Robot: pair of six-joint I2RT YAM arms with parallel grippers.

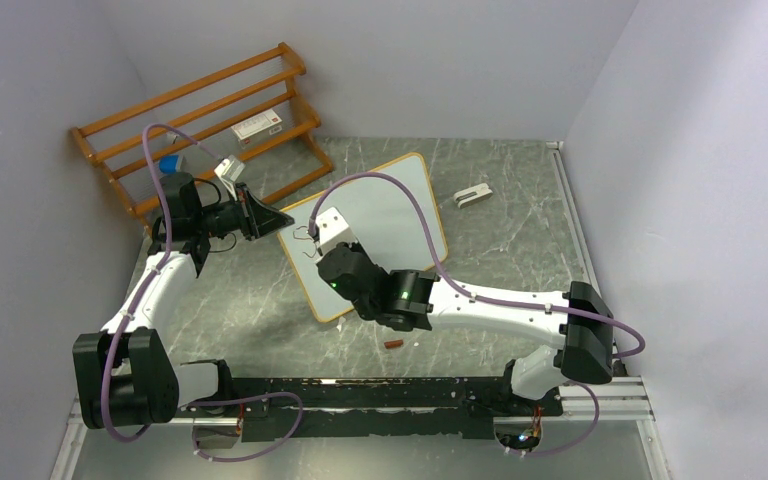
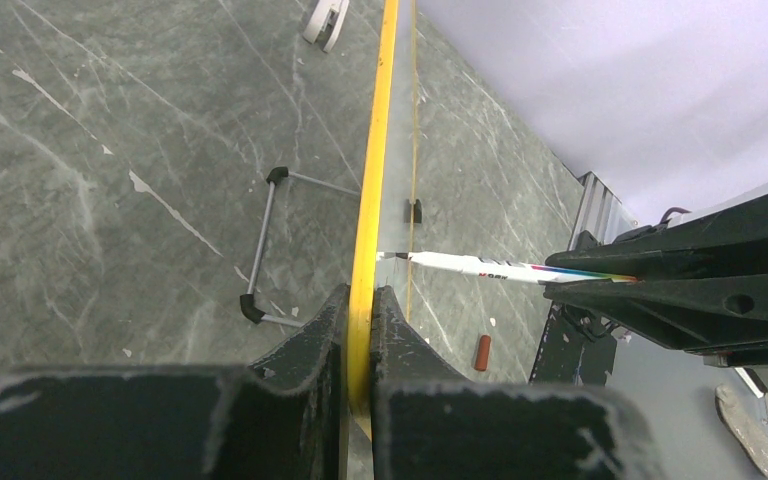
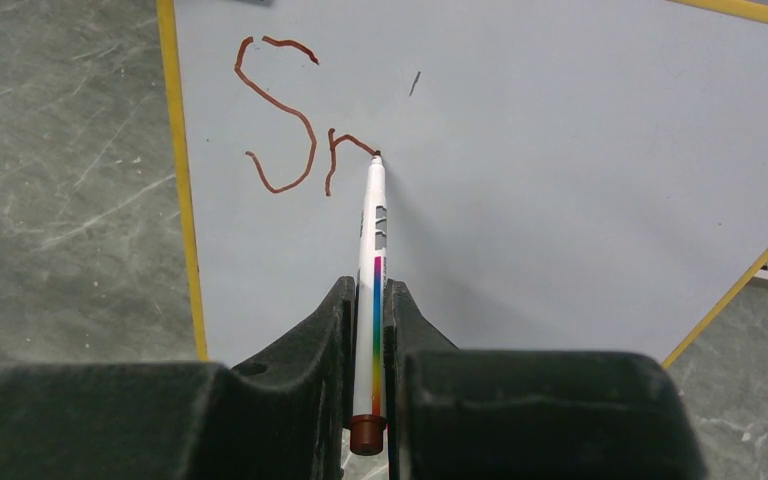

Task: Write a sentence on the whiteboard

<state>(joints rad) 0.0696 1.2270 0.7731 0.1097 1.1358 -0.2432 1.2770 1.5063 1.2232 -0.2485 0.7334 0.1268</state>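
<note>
whiteboard [image 1: 400,205] sits mid-surface, just in front of the slatted wooden rack [image 1: 200,105]. It's a rounded rectangle with a flat white face and a thin yellowish wood frame. In the top view its long axis runs diagonally, near-left to far-right.

The left wrist view sees it edge-on: the frame is one thin yellow line, and a grey wire leg [image 2: 265,245] with black tips sticks out of the back side.

left jaws are closed on the board's frame at its left end, one finger on each face.

right jaws are clamped on the marker [image 3: 372,215] — slim white barrel, rainbow stripe, brown butt end poking out behind the jaws. Its long axis is in line with the jaws. The tip points away from the wrist and touches the board face at the end of the second letter.

the sentence [image 3: 280,115] is a big "S" plus the first hump of the next letter, in reddish-brown strokes close to the frame at the held end of the board. A short dark tick [image 3: 415,83] sits just right of it.

surface [image 1: 250,310] is grey-green with a marbled look and pale veins. A small brown cap-like piece [image 1: 393,344] lies on it near the board's near corner, not touching. A white clip-shaped piece [image 1: 472,196] lies off the far-right end, apart. The rack holds a small white-and-red box [image 1: 258,126].
</note>
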